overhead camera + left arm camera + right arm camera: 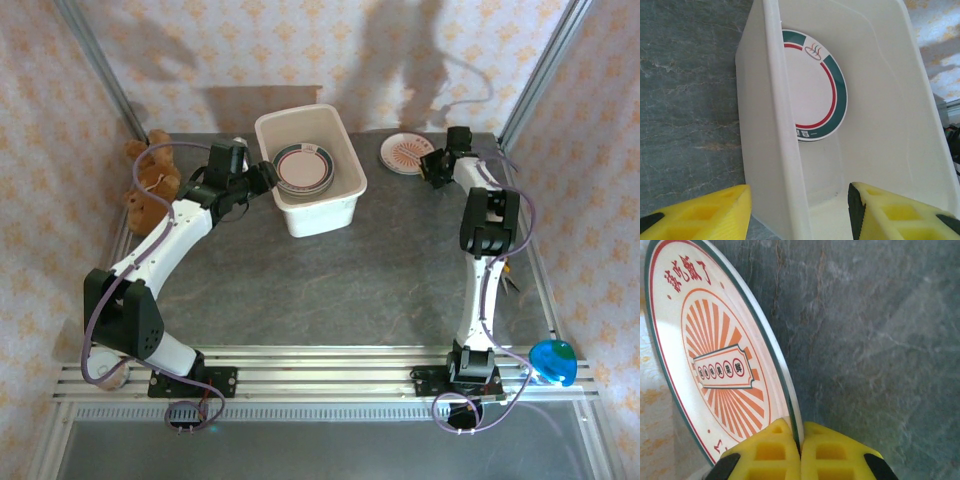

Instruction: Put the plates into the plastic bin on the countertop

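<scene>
The right end effector pinches the sunburst plate by its thin rim, and so shallow a hold could slip during lifting. The left end effector straddles the plastic bin wall, half-open and empty.

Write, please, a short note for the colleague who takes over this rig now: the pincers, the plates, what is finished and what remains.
Left pincer: open and empty, with one finger on each side of a side wall of the plastic bin.
Right pincer: shut on the rim of the sunburst plate, at the far right of the countertop.
Done: a teal-banded plate lies in the bin. At least one other lies under it.
Left: carry the sunburst plate over to the bin and release it inside.
</scene>
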### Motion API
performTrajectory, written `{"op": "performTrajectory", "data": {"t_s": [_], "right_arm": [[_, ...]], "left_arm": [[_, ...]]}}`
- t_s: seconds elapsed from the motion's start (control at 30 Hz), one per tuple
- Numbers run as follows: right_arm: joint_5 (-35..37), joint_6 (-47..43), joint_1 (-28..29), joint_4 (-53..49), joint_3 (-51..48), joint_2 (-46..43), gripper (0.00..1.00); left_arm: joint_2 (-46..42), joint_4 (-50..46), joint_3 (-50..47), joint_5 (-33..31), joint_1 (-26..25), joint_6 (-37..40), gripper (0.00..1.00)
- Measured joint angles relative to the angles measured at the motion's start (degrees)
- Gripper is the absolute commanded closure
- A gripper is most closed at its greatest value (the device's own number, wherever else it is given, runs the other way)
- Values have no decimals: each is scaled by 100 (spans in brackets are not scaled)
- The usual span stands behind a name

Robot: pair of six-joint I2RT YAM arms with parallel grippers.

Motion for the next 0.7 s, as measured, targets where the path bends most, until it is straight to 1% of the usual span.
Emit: {"op": "performTrajectory", "data": {"t_s": [0.2, 0.43, 0.7], "right_arm": [[28, 63, 42, 348, -1043, -686, 100], [90, 219, 103, 772, -2304, -1565, 100], [304, 415, 269, 1088, -3329, -2610, 100]], "left_arm": [[-92, -42, -2, 22, 2, 98, 46], [-472, -33, -144, 63, 7, 173, 46], [-632, -20, -356, 254, 17, 210, 46]]}}
